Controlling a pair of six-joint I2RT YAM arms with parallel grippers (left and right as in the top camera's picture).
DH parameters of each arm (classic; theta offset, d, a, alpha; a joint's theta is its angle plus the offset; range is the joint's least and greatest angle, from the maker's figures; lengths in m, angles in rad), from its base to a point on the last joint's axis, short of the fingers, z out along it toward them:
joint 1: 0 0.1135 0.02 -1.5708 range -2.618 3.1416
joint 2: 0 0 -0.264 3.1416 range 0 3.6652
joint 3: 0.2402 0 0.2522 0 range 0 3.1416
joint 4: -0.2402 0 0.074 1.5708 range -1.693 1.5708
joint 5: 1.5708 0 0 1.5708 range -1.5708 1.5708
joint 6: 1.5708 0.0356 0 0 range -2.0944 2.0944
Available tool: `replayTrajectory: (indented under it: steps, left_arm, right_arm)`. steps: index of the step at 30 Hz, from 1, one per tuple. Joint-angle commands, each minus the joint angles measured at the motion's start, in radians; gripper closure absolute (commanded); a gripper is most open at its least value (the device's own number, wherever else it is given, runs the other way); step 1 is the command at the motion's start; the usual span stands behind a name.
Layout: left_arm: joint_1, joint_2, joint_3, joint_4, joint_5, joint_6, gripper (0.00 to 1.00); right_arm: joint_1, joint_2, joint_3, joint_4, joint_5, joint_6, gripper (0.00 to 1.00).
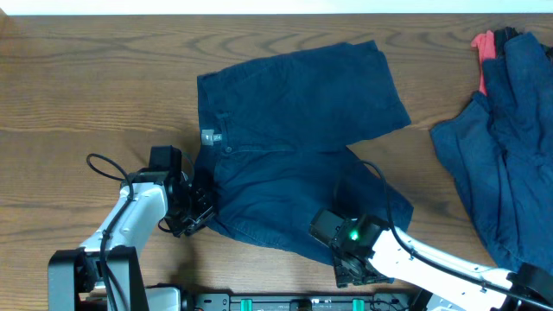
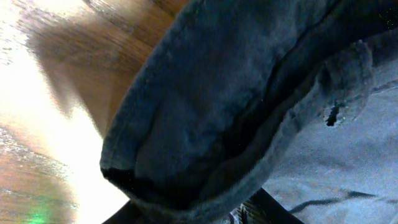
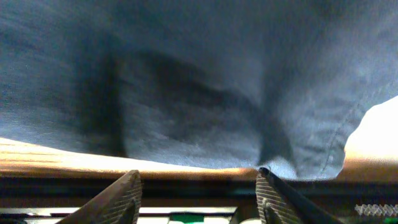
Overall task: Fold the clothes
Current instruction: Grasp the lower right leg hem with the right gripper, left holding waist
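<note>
The navy shorts [image 1: 294, 130] lie spread on the table's middle, waistband to the left, legs to the right. My left gripper [image 1: 194, 212] is at the waistband's near corner. In the left wrist view the thick waistband fold [image 2: 205, 106] bunches between its fingers [image 2: 199, 214], but it is still part open. My right gripper [image 1: 350, 257] is at the near leg's hem. Its fingers [image 3: 199, 180] are wide open and empty, and the right tip touches the hem of the shorts [image 3: 199, 81]. More navy clothes [image 1: 510, 147] with a coral-red piece [image 1: 484, 53] are piled at the right.
The wooden table [image 1: 78, 86] shows bare wood left of the shorts. The table's front edge and a black rail [image 1: 285, 302] lie just behind my right gripper. A black cable [image 1: 108, 166] loops by the left arm.
</note>
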Motion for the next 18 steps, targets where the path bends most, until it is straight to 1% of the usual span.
replayTrajectory:
  steps: [1, 3, 4, 6, 8, 10, 13, 16, 18]
  left_arm:
    - [0.002, 0.016, -0.023, -0.003, -0.013, -0.002, 0.62]
    - [0.002, 0.016, -0.023, -0.003, -0.012, -0.002, 0.62]
    - [0.002, 0.016, -0.023, -0.003, -0.012, -0.002, 0.62]
    - [0.002, 0.016, -0.023, -0.006, -0.012, -0.002, 0.62]
    - [0.002, 0.016, -0.023, -0.006, -0.012, -0.002, 0.62]
    - [0.002, 0.016, -0.023, -0.006, -0.012, -0.001, 0.62]
    - [0.002, 0.016, -0.023, -0.007, -0.012, -0.001, 0.62]
    - [0.002, 0.016, -0.023, -0.008, -0.012, 0.006, 0.62]
    - [0.002, 0.016, -0.023, -0.008, -0.012, 0.006, 0.62]
  right_arm:
    - [0.009, 0.024, -0.004, -0.003, -0.047, 0.159, 0.31]
    - [0.007, 0.024, -0.004, 0.001, -0.068, 0.241, 0.09]
    - [0.003, 0.022, -0.003, 0.005, -0.085, 0.269, 0.01]
    - [-0.02, 0.022, -0.003, 0.013, -0.123, 0.305, 0.01]
    - [-0.058, 0.022, -0.003, 0.021, -0.161, 0.379, 0.01]
    - [-0.103, 0.022, -0.003, 0.02, -0.203, 0.495, 0.01]
    - [-0.182, 0.022, -0.003, 0.026, -0.295, 0.708, 0.01]
    - [-0.227, 0.022, -0.003, 0.07, -0.326, 0.846, 0.11]
    - [-0.234, 0.022, -0.003, 0.121, -0.311, 0.91, 0.13]
